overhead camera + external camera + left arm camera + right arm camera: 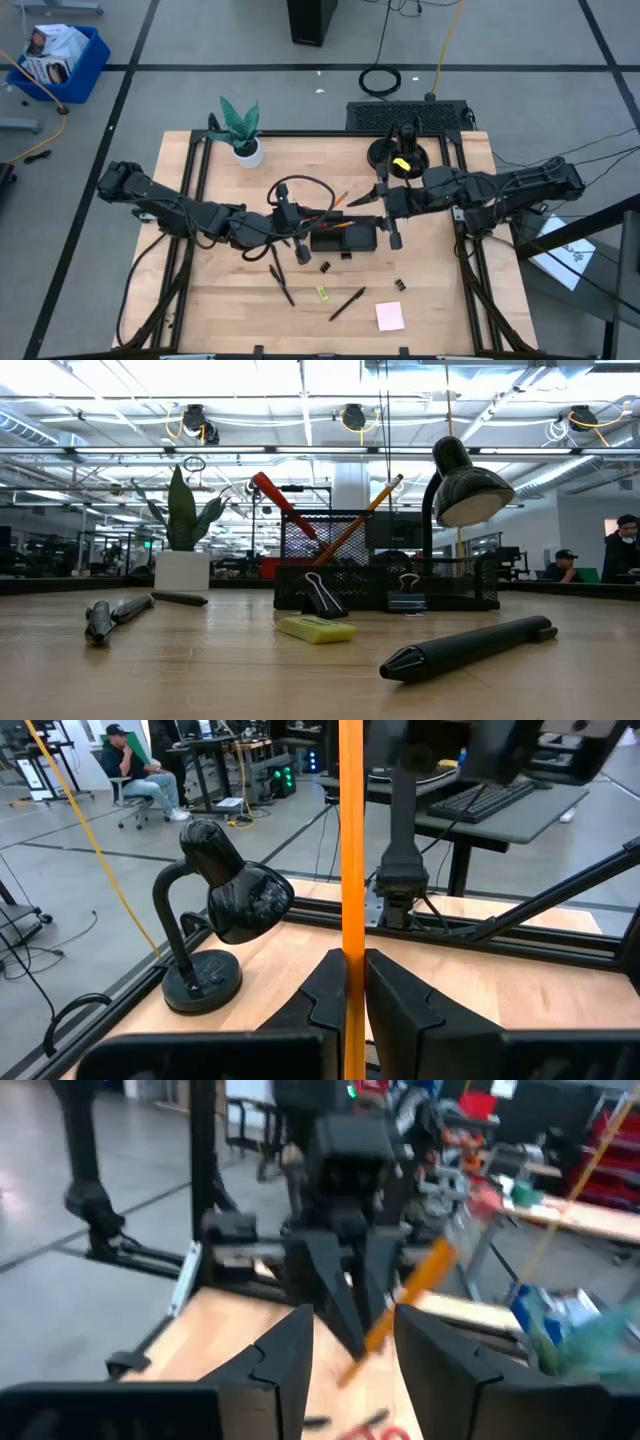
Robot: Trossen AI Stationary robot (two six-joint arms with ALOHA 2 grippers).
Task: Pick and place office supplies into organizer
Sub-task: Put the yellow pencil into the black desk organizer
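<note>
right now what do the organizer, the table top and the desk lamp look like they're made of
The organizer looks like black wire mesh, probably metal: the low view shows a see-through grid. The table top looks like light wood, possibly laminate, with visible grain and plank seams. The desk lamp looks like glossy black plastic or painted metal; highlights shine on its shade, and the look alone cannot settle which.

two dark, near-black jointed arms, each built of rounded tubular links with bulkier housings at the joints. left arm (170, 208) carries a loose black cable looping above its wrist; right arm (510, 185) shows a similar matte casing. left gripper (350, 982): 2 black wedge-shaped fingers (320, 995), flat-faced and tapering to narrow tips, rising from a wide black block. right gripper (352, 1342): 2 matching angular black fingers (285, 1350) with bevelled inner edges, on the same kind of broad, square-edged base.
</note>
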